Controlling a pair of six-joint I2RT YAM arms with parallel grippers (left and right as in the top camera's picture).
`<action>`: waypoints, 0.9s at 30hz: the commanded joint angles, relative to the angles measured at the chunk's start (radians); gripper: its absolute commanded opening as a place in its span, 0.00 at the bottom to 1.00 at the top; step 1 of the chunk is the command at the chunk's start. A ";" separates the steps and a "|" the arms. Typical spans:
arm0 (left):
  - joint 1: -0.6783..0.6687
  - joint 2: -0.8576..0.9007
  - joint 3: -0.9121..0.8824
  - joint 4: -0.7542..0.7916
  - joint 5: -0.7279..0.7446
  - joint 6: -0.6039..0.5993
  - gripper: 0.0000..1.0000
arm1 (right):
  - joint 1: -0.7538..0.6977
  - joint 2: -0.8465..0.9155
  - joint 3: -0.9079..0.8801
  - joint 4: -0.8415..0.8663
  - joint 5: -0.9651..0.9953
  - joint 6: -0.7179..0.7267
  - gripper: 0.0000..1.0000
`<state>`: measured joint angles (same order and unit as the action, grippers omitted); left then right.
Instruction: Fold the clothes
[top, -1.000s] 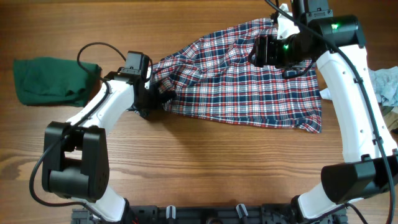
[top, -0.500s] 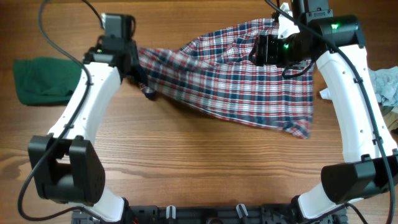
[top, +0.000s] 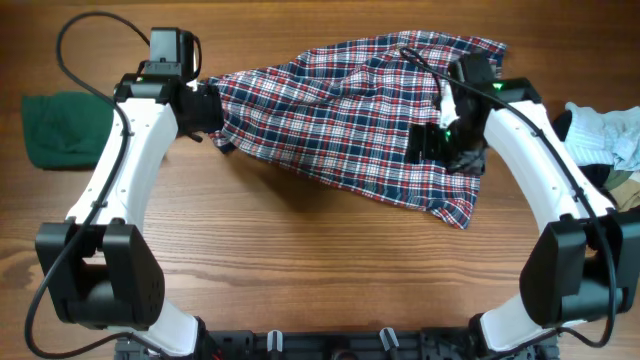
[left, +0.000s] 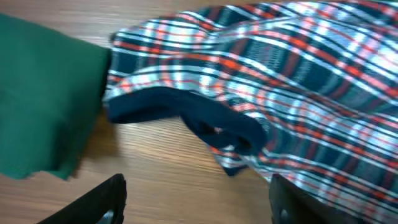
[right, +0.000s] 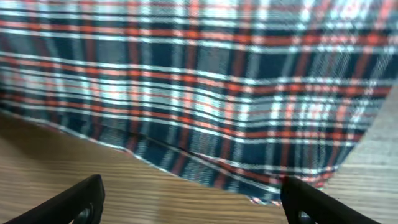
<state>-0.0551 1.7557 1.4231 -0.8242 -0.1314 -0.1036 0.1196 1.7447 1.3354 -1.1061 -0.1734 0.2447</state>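
The red, navy and white plaid garment (top: 340, 120) lies spread and wrinkled across the far middle of the table. My left gripper (top: 205, 108) is open and empty at its left end. In the left wrist view the open jaws (left: 199, 205) are over bare wood, just short of the garment's navy trim (left: 186, 112). My right gripper (top: 452, 152) is over the garment's right part. In the right wrist view its jaws (right: 196, 202) are open and empty over wood, with the plaid hem (right: 199, 81) just ahead.
A folded dark green cloth (top: 60, 125) lies at the far left; it also shows in the left wrist view (left: 43, 106), close to the garment. A heap of pale blue and white clothes (top: 605, 135) sits at the right edge.
The left gripper moved up and left, and now stands open beside the garment's left end. The right gripper moved down from the garment's top edge to its lower right part. The garment shifted left and flattened.
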 joint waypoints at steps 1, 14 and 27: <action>0.003 0.022 -0.063 0.044 0.075 -0.016 0.73 | -0.048 -0.014 -0.049 0.019 0.020 0.014 0.91; 0.003 0.208 -0.123 0.251 0.319 0.232 0.12 | -0.063 -0.014 -0.081 0.054 0.017 0.009 0.92; 0.004 -0.146 -0.117 0.069 0.268 0.219 0.04 | -0.076 -0.014 -0.081 0.059 0.063 0.028 0.99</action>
<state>-0.0551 1.6283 1.3060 -0.7319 0.1471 0.1181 0.0555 1.7447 1.2591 -1.0481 -0.1295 0.2604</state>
